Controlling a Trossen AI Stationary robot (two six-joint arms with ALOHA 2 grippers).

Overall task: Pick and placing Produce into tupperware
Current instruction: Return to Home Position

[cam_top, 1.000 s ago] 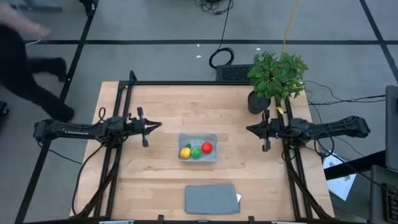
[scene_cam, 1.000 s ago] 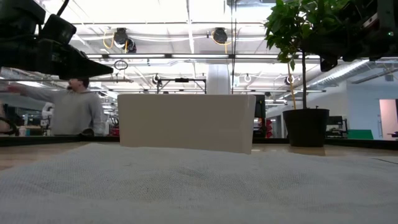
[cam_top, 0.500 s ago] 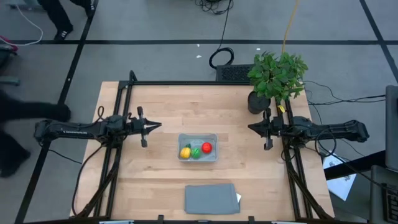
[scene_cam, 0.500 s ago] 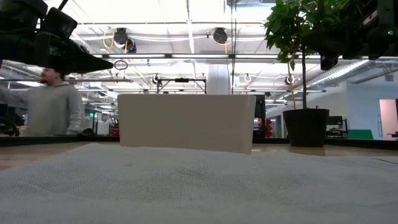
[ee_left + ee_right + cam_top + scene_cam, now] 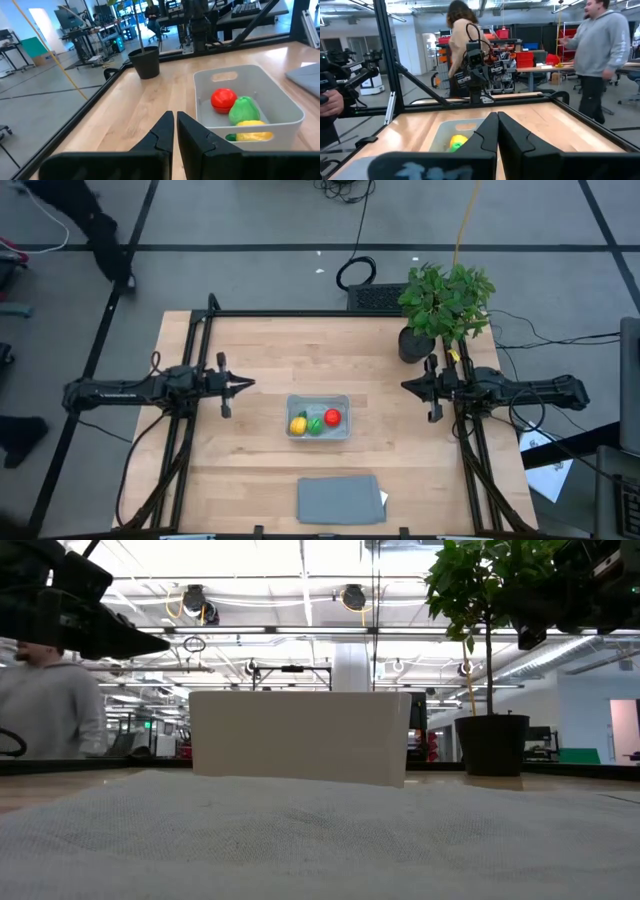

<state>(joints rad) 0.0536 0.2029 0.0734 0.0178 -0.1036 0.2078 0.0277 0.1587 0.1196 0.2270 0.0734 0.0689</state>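
The opaque tupperware [image 5: 318, 418] rests flat at mid-table; in the low view it shows as a pale box [image 5: 299, 736]. Inside it lie the yellow piece [image 5: 298, 425], the green piece [image 5: 315, 423] and the round red piece [image 5: 332, 417]; the left wrist view shows all three too: red [image 5: 223, 98], green [image 5: 243, 110], yellow [image 5: 251, 131]. My left gripper [image 5: 252, 383] hovers shut, left of the box, pointing at it. My right gripper [image 5: 404, 386] hovers shut, right of the box, beside the plant pot. Both are empty.
A flat grey cloth [image 5: 340, 500] lies near the table's near edge, in front of the box. A leafy potted plant [image 5: 446, 302] stands at the far right, close to my right arm. People move in the room beyond the table [image 5: 600, 55].
My left gripper has drawn back a little toward the table's left edge, and my right gripper has drawn back slightly toward the right edge. The box and the three pieces have stayed put. A person behind the table has walked across the background.
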